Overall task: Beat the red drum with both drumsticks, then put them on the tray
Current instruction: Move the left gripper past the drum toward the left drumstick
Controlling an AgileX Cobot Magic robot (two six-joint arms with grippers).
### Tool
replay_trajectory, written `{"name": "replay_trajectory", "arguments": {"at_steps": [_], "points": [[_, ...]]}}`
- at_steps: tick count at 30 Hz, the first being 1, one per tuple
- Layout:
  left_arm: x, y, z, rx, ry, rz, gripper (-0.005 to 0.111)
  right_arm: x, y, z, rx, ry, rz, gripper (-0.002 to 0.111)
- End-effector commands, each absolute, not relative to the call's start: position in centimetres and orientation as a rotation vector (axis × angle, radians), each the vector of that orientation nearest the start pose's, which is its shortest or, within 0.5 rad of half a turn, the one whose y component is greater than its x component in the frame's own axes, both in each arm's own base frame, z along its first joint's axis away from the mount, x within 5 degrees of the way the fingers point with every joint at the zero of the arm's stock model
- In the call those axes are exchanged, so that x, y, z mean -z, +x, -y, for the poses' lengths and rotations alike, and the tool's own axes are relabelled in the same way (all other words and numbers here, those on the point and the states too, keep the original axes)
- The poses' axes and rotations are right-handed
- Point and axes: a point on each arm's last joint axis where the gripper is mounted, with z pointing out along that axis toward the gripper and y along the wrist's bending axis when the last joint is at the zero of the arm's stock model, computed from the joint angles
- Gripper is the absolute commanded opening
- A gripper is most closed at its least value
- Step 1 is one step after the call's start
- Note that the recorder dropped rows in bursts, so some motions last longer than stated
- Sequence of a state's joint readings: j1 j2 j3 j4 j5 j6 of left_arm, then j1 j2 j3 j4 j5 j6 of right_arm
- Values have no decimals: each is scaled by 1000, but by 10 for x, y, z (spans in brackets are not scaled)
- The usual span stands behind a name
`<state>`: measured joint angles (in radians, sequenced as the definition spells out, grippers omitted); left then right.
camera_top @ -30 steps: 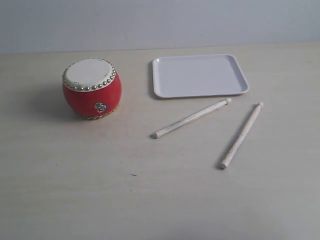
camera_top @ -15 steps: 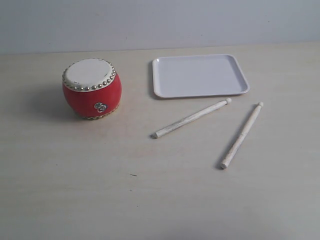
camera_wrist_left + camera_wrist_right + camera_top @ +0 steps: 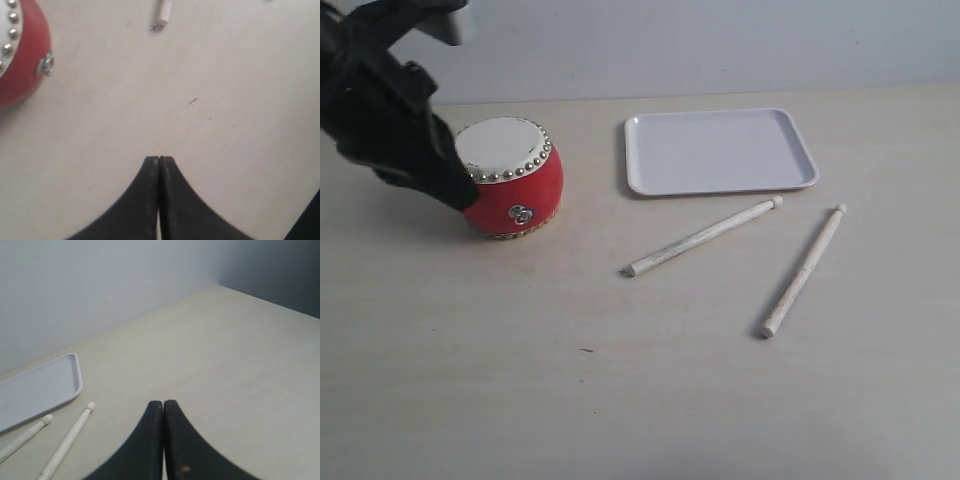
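Red drum [image 3: 515, 185]: glossy barrel body, matte cream skin, ring of gold studs, silver ring handle. It stands upright on the pale, faintly grained desk [image 3: 620, 400], left of the tray [image 3: 720, 150].

Tray: flat white plastic, rounded corners, low rim.

First drumstick [image 3: 703, 237] and second drumstick [image 3: 804, 270]: slim pale wood, knobbed ends toward the tray, lying apart on the desk near it.

Left pincer [image 3: 159, 160] and right pincer [image 3: 163, 402]: black curved fingers pressed together, holding nothing.

Black left arm [image 3: 380, 110] overlaps the drum's side; possibly touching, cannot tell.

red drum [image 3: 535, 185]: glossy red shell, matt cream skin, shiny gold metal studs | drumsticks [image 3: 703, 237]: pale matt wood | tray [image 3: 720, 150]: smooth white plastic | surface [image 3: 620, 380]: matt, pale
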<state>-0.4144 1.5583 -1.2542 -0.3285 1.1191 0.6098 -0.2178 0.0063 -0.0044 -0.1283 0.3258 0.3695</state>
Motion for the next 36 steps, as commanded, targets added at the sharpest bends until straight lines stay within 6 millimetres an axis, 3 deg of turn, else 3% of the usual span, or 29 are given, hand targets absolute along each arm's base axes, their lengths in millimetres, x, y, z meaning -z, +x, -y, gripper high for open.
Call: {"name": "replay_trajectory", "arguments": {"at_steps": [1, 6, 12, 17, 25, 31, 36], "points": [[-285, 306, 188, 439, 1366, -2586, 0, -185, 52, 16, 23, 437, -1739, 0], [-267, 349, 234, 397, 1394, -2553, 0, -185, 52, 16, 23, 437, -1739, 0], [-237, 373, 255, 399, 1373, -2593, 8, -185, 52, 16, 23, 437, -1739, 0], [-219, 375, 260, 434, 1379, -2632, 25, -185, 52, 16, 23, 437, -1739, 0], [-206, 356, 293, 459, 1482, -2597, 51, -185, 52, 16, 23, 437, -1739, 0], [-162, 348, 314, 444, 1497, -2688, 53, -185, 52, 16, 23, 437, -1739, 0], [-144, 353, 314, 378, 1505, -2683, 53, -185, 52, 16, 23, 437, -1739, 0]]}}
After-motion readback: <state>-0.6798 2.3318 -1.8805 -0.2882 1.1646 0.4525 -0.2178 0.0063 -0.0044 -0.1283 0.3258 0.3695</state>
